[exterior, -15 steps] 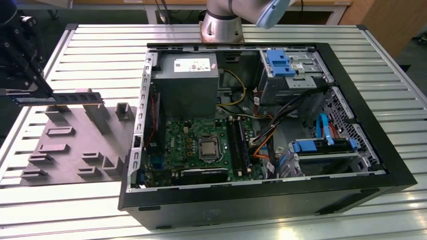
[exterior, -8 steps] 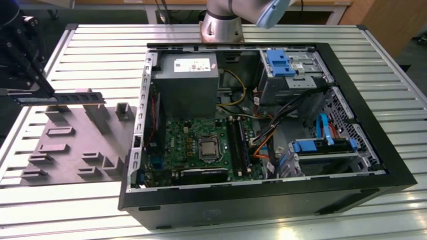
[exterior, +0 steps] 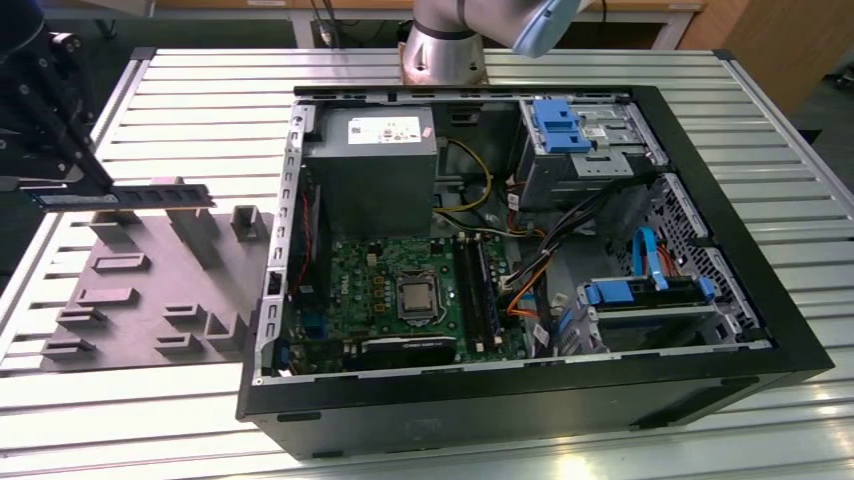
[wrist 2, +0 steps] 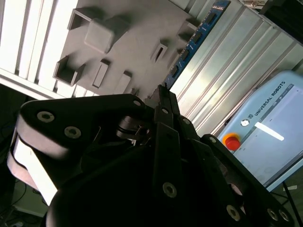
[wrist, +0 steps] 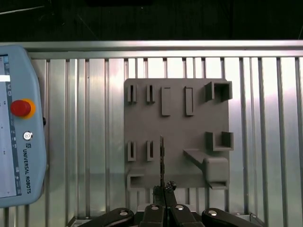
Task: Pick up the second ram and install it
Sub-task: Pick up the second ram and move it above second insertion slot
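The second ram (exterior: pixel 150 193) is a thin dark strip held level above the grey holder plate (exterior: pixel 147 300), at the exterior view's left. My gripper (exterior: pixel 74 190) is shut on it between its ends. In the second wrist view the ram (wrist 2: pixel 196 40) reaches out from the black fingers (wrist 2: pixel 163 101) as a blue-edged strip. In the first wrist view it appears edge-on (wrist: pixel 162 158), above the gripper (wrist: pixel 163 189) and over the holder plate (wrist: pixel 177 132). The green motherboard (exterior: pixel 387 285) with its long black slots (exterior: pixel 475 290) lies inside the open computer case, well to the exterior view's right of the gripper.
The open black computer case (exterior: pixel 721 300) holds a grey power supply (exterior: pixel 370 165), blue drive brackets (exterior: pixel 561 125) and cables. A teach pendant (wrist: pixel 19 127) lies on the slatted metal table (exterior: pixel 200 100) beside the holder plate. The arm's base (exterior: pixel 441 50) stands behind the case.
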Robot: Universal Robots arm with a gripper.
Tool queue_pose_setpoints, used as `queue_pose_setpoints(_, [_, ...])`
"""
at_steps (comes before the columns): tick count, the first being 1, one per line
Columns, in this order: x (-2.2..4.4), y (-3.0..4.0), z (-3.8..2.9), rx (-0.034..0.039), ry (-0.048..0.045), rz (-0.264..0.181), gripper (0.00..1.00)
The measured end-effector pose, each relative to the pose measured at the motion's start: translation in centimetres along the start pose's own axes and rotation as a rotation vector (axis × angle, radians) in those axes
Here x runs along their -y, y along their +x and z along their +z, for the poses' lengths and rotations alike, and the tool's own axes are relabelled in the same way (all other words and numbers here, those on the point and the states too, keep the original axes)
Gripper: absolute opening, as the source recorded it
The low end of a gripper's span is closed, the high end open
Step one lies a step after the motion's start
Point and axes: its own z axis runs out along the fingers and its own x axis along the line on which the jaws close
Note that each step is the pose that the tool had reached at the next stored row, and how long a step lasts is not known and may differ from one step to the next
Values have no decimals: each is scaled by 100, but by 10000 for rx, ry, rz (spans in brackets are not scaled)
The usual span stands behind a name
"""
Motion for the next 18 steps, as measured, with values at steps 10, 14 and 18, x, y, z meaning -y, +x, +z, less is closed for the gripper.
queue_pose_setpoints(10, [51, -2, -2, 0, 0, 0, 12])
queue_pose_setpoints(14, [78, -2, -2, 1, 1, 0, 12])
queue_pose_setpoints(18, [112, -3, -3, 1, 0, 0, 12])
